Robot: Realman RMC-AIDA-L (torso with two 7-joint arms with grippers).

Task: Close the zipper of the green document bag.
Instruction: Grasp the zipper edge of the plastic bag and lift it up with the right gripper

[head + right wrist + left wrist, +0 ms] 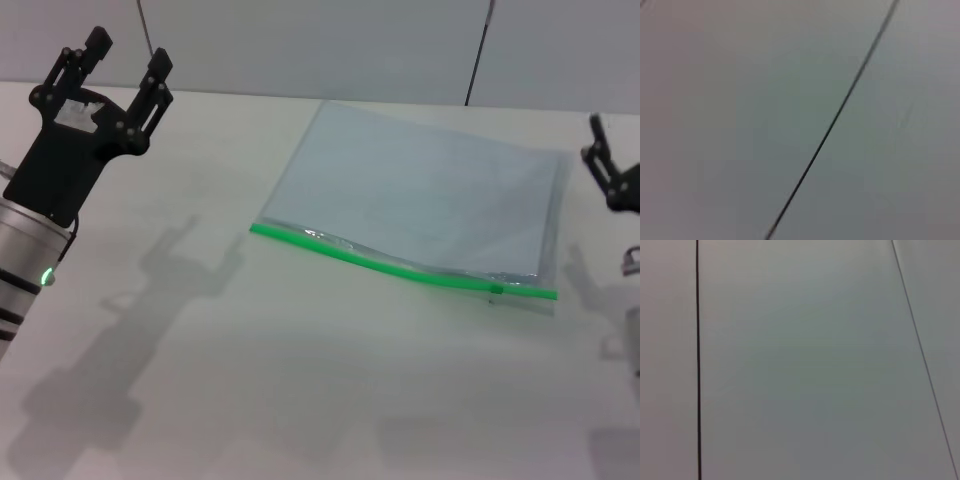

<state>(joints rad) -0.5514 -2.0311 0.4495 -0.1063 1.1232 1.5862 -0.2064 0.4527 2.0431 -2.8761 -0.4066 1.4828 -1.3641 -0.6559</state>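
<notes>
Head view showed us the large, flat, translucent blue-grey plastic document bag (420, 195) lying mid-worktop (250, 380), its thin bright green zipper strip (390, 264) along the near edge, the tiny slider (495, 289) toward our right. Our left hand (113, 62) hung released, well apart; our right hand (606, 170) was open and empty. We judged it best to pin the bag's left corner and draw the slider steadily.

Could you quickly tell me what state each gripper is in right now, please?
Left gripper: open, holding nothing, raised well to the left of the green document bag.
Right gripper: at the bag's right end, only partly in view; open, holding nothing.
</notes>
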